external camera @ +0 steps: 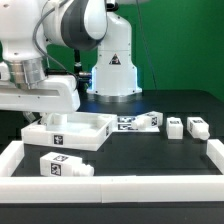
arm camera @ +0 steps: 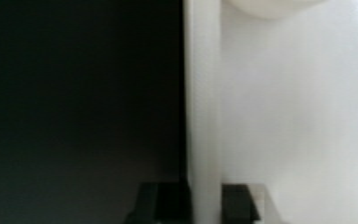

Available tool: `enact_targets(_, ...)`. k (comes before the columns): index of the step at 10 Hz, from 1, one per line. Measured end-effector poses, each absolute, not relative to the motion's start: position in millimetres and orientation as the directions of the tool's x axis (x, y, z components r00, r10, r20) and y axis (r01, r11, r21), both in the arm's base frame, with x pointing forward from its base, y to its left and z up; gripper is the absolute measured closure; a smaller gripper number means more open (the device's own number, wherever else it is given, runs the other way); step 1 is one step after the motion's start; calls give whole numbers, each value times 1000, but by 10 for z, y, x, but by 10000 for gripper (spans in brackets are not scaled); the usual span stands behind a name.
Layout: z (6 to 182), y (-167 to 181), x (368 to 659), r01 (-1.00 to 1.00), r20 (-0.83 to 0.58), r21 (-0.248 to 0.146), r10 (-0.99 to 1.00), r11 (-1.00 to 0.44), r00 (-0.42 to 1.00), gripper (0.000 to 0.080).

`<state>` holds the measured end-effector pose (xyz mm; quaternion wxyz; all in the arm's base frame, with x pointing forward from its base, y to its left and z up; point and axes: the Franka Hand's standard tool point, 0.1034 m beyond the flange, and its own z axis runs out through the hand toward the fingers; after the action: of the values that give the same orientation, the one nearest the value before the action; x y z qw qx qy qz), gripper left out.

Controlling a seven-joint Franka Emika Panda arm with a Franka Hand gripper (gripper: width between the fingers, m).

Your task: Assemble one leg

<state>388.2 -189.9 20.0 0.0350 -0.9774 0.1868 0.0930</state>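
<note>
The white square panel with a raised rim point(external camera: 72, 131) lies on the black table at the exterior view's left. My gripper point(external camera: 45, 118) reaches down onto its far-left rim. In the wrist view the gripper point(arm camera: 201, 195) has one dark finger point(arm camera: 160, 203) on each side of the panel's upright white wall point(arm camera: 201, 100), and both touch it. One leg point(external camera: 66, 166) lies on its side in front of the panel with its tag showing. Three more legs lie to the right point(external camera: 150, 121), point(external camera: 175, 126), point(external camera: 197, 127). No leg shows in the wrist view.
A low white wall point(external camera: 130, 186) runs along the front of the work area and up its right side point(external camera: 214, 152). The marker board point(external camera: 128, 123) lies flat just to the right of the panel. The arm's base point(external camera: 112, 70) stands at the back.
</note>
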Motion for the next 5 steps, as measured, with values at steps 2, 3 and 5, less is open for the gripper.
enact_targets(2, 551, -1589, 4338, -425, -228, -72, -400, -902, 888, 747)
enact_targets(3, 678, -1460, 4563, -427, -231, -82, -399, -901, 887, 747)
enact_targets(5, 817, -1134, 5038, -387, -212, -96, -361, -917, 908, 746)
